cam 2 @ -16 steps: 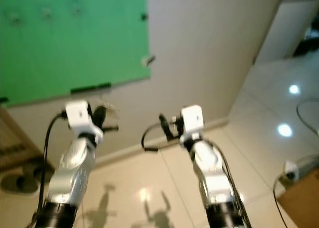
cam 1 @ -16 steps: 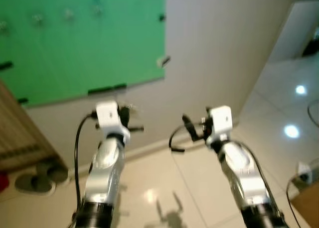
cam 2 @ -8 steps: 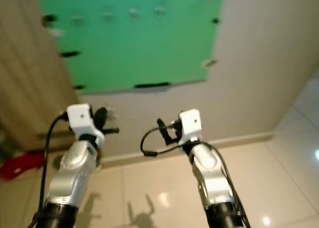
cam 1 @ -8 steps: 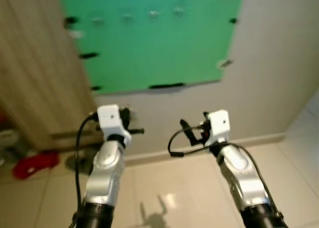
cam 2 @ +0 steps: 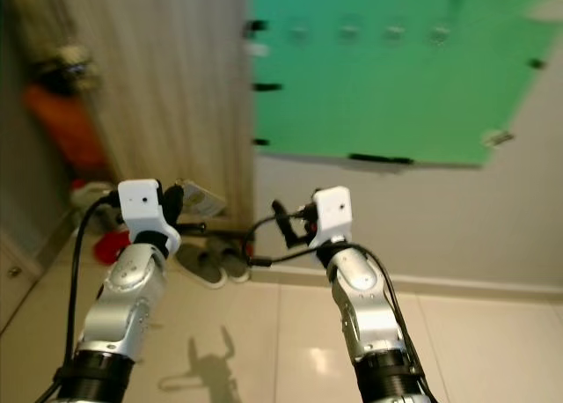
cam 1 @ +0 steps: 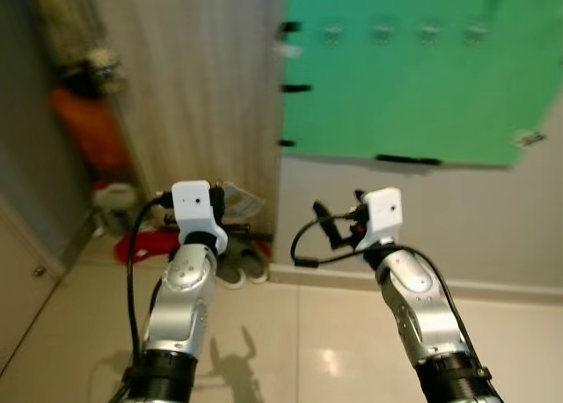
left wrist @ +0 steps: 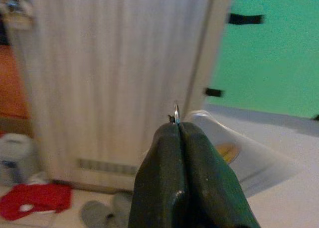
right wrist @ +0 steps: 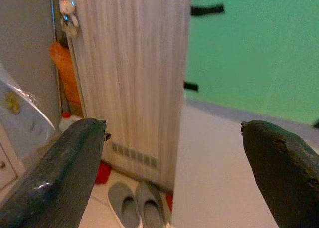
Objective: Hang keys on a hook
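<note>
Looking forward and down through the head camera, both silver arms are raised in front of a wall. The left gripper (cam 1: 230, 211) sits ahead of a pale ribbed wooden panel (cam 1: 207, 86), with a clear plastic tag (cam 1: 239, 194) jutting out just beside its fingers. The right gripper (cam 1: 332, 228) is level with it and well apart, its fingers splayed. Above and beyond the right gripper a green board (cam 1: 413, 77) is taped to the wall, carrying a row of small hooks (cam 1: 381, 33) near its top edge. Below and between the two grippers, a pair of grey slippers (cam 1: 242, 264) lies on the tiled floor at the foot of the panel, with a red cloth (cam 1: 145, 245) beside them, below the left gripper.

From the left wrist, the left gripper's two black fingers (left wrist: 164, 178) are pressed tightly together, pinching a thin metal key ring (left wrist: 176, 111) that pokes out at their tips. The clear tag hangs just behind the fingers. The ribbed panel fills the background beyond the tips, and the green board lies off to one side.

From the right wrist, the right gripper's fingers (right wrist: 65, 163) stand wide apart with nothing between them. Beyond the gap are the panel edge, the green board and the slippers on the floor.
</note>
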Tool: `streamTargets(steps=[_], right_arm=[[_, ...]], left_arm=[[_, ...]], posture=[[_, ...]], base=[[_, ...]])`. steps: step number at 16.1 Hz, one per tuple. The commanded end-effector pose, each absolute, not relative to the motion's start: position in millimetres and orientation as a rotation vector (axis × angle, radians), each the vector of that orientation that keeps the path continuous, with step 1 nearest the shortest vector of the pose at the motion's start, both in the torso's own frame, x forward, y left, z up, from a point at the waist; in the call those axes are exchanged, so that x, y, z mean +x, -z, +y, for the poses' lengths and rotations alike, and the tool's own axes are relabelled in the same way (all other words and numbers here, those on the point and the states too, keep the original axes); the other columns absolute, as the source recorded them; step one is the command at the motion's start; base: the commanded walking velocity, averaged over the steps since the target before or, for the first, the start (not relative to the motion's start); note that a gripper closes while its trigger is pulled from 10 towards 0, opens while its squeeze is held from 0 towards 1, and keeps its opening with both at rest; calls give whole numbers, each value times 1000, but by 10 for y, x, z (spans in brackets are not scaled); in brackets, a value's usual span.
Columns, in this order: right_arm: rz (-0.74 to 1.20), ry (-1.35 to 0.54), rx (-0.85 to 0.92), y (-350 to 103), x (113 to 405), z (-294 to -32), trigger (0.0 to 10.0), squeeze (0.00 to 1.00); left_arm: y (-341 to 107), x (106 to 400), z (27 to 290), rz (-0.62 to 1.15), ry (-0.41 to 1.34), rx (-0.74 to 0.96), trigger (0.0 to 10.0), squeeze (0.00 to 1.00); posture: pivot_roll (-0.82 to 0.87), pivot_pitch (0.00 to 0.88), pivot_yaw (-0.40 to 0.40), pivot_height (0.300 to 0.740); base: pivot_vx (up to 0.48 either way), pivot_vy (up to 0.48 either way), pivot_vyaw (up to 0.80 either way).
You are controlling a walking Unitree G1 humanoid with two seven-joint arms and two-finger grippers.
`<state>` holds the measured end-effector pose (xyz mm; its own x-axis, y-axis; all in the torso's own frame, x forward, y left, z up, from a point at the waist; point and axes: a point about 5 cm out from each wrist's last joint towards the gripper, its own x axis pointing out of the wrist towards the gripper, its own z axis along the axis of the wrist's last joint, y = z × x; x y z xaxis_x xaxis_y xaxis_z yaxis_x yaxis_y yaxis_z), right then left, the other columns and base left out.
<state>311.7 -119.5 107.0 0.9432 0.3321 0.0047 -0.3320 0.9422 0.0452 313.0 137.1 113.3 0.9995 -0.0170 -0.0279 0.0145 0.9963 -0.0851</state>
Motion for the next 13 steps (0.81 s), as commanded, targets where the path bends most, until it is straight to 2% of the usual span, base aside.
streamTargets(steps=[1,2,3,5,9,10,13], right_arm=[[3,-180,89,-1066,3169,-1416,10000,0],[1,-135,103,-1066,3178,-1467,10000,0],[-23,-15,82,-1076,3147,-1640,10000,0],[-32,64,22,-1047,3042,-1760,10000,0],[-23,66,-120,-963,2937,-1764,10000,0],[-40,39,-130,-989,2956,-1693,10000,0],[-60,17,-135,-1038,3007,-1637,10000,0]], left_arm=[[-1169,3149,1323,13,32,-72,10000,0],[-1169,3149,1328,11,33,-65,10000,0],[-1160,3139,1376,7,33,-22,10000,0],[-1132,3091,1475,7,38,14,10000,0],[-1130,3050,1515,-3,57,14,10000,0],[-1199,3056,1452,-49,97,-30,10000,0],[-1268,3072,1349,-85,171,-16,10000,0]], posture=[[20,0,22,740],[20,0,22,740],[21,0,22,740],[20,0,24,740],[21,0,26,740],[18,0,26,740],[17,0,27,740]], base=[[0,0,0],[0,0,0],[0,0,0],[0,0,0],[0,0,0],[428,0,0],[480,0,0]])
